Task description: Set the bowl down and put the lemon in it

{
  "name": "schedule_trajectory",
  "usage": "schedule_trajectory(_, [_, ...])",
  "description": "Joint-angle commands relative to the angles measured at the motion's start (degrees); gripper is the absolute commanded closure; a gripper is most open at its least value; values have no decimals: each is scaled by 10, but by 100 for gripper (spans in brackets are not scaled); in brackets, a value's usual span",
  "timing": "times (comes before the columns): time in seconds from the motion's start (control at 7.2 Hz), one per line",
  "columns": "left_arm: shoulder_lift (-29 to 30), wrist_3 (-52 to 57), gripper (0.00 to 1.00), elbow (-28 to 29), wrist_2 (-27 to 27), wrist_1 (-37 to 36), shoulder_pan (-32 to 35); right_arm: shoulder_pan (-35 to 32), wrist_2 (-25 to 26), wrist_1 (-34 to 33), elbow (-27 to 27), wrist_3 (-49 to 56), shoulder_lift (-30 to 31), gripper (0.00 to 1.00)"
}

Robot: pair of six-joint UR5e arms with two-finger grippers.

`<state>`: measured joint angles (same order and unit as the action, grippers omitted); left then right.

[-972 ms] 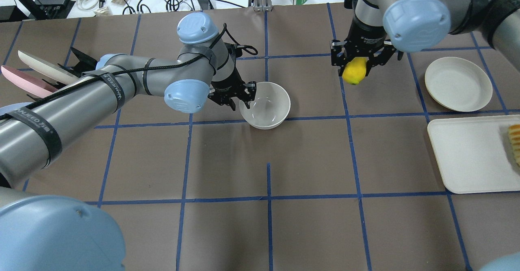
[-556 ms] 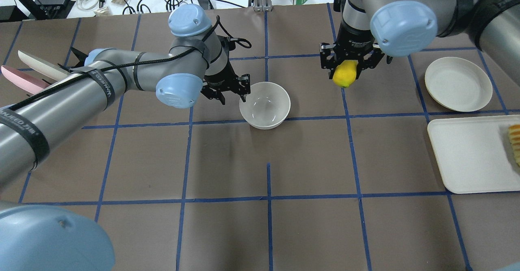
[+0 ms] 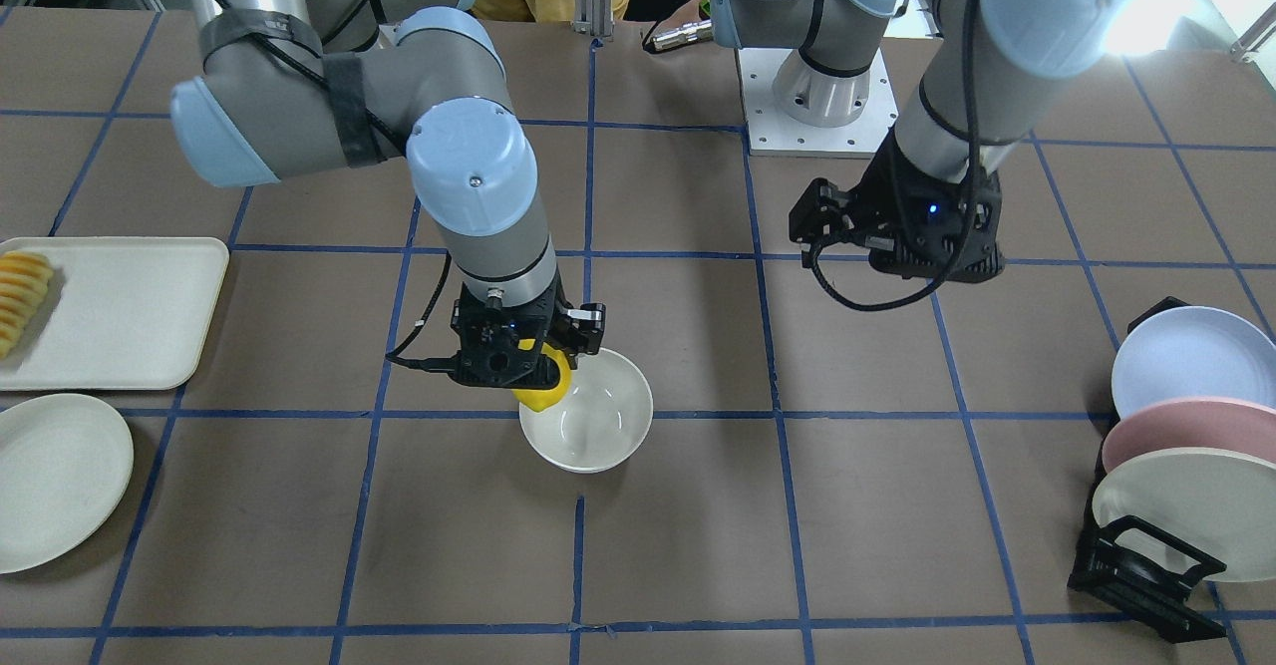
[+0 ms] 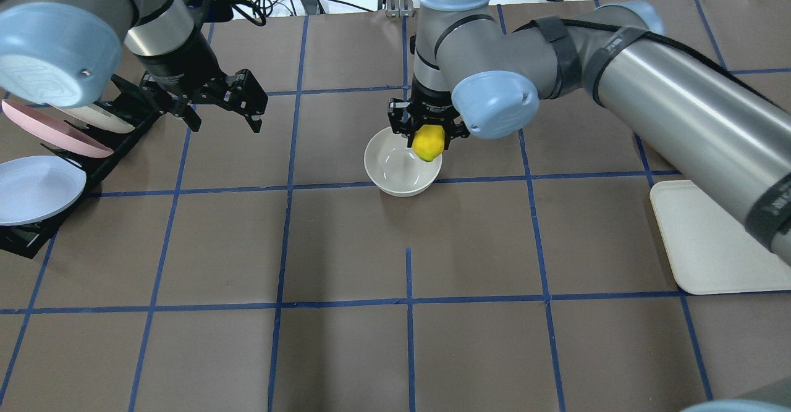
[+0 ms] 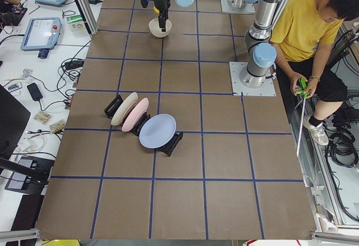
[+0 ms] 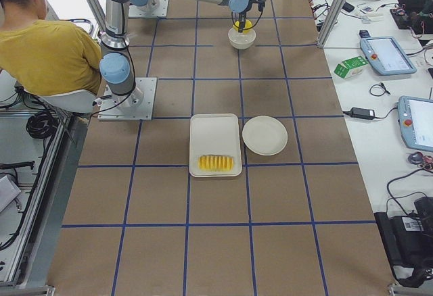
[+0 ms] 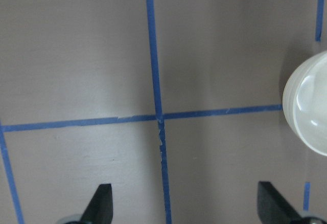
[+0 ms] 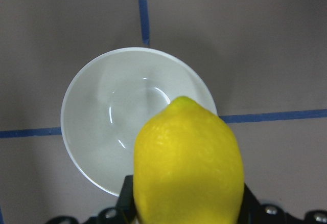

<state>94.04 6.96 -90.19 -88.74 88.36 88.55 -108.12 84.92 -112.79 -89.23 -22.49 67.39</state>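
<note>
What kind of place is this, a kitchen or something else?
Most likely a robotics laboratory, not a kitchen: a table gridded with blue tape, teach pendants and cables beside it, and a seated operator.

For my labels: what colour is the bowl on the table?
The bowl is plain glossy off-white, clearest in the right wrist-mounted view.

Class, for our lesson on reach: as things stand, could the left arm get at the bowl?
Probably yes. The left gripper hangs open, and nothing stands between it and the bowl; the right gripper, holding the lemon, crowds only the rim's other side.
</note>
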Motion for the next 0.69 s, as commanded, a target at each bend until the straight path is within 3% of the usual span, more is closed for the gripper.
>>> schedule_trajectory(0.0, [-34,-3,0,2,-4,8,0,-28,2,-56,-1,-24,-46,100])
schedule_trajectory(0.14, [-39,-4,0,6,-2,7,0,-28,6,-87,-1,-19,-59,100])
schedule_trajectory(0.56, [-40,-3,0,6,1,9,2,-28,8,-98,-1,-20,-90,100])
